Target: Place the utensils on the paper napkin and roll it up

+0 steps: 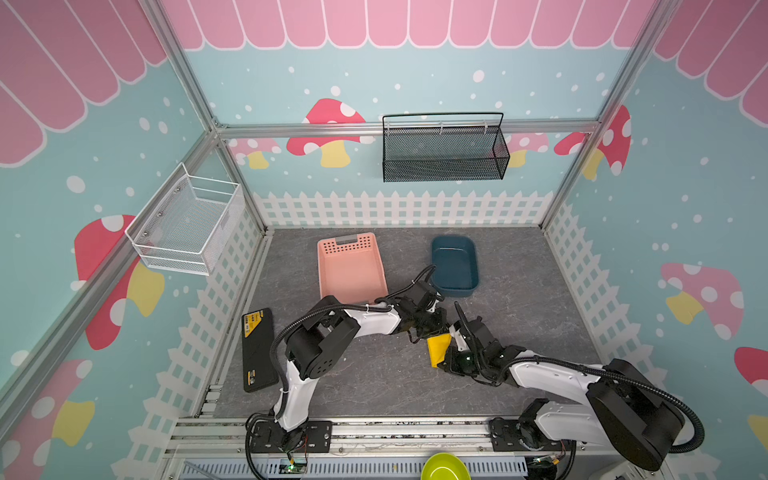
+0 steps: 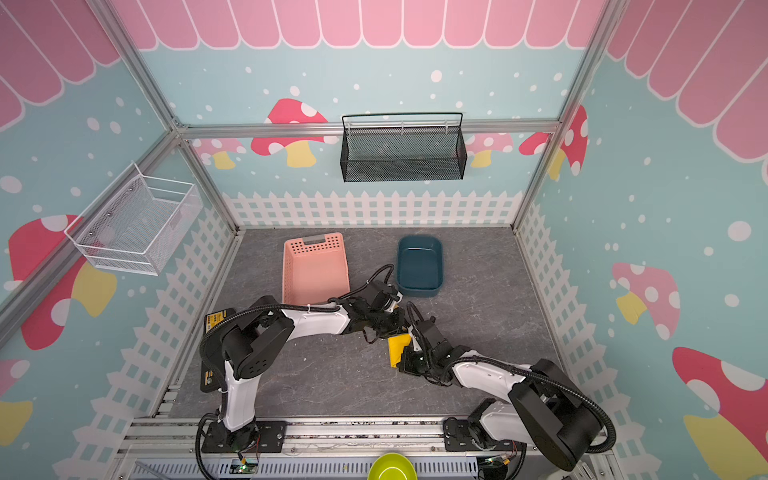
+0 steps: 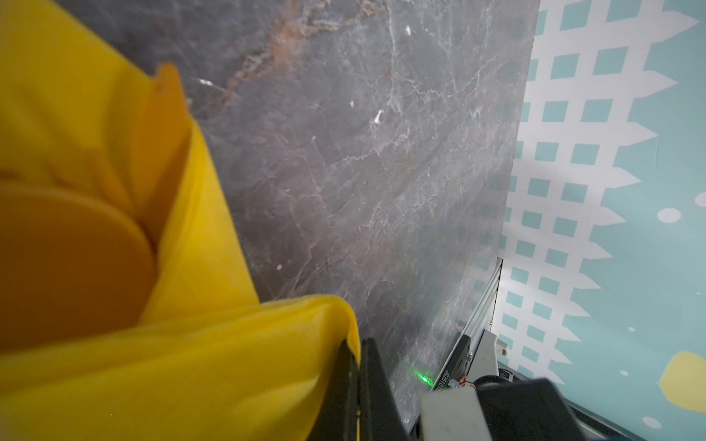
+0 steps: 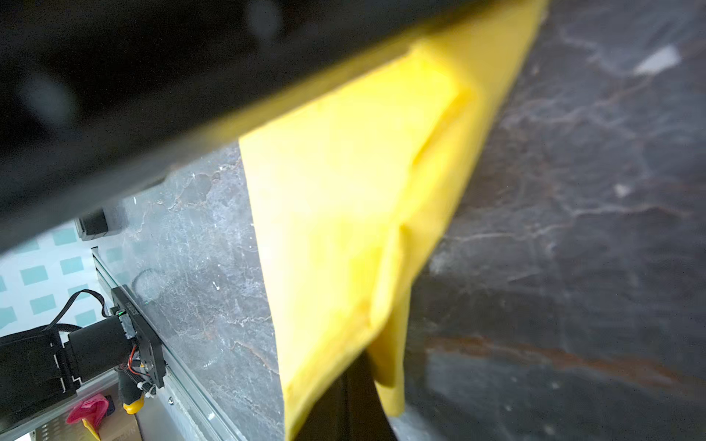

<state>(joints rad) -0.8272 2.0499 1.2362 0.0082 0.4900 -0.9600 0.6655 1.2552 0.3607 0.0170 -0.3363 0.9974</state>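
Green bowl (image 1: 444, 469) at bottom edge of top view, out of play. Right gripper (image 1: 444, 365) clamped on near end of napkin (image 1: 438, 347). Left gripper (image 1: 435, 330) clamped on far end. All sat just right of centre in both top views. Napkin held folded, seemingly raised off surface (image 1: 374, 374), likely so both ends could turn together for rolling. Left wrist view: utensils (image 3: 153, 160) lay inside fold, spoon (image 3: 68, 259) bowl nearest lens, paper cupped round them, probably against slipping. Beyond: pink basket (image 1: 351, 266) and blue tub (image 1: 454, 266), unused.

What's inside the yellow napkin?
An orange spoon and another orange tip peek out of the folded napkin. Their handles are covered, and so is anything else wrapped inside.
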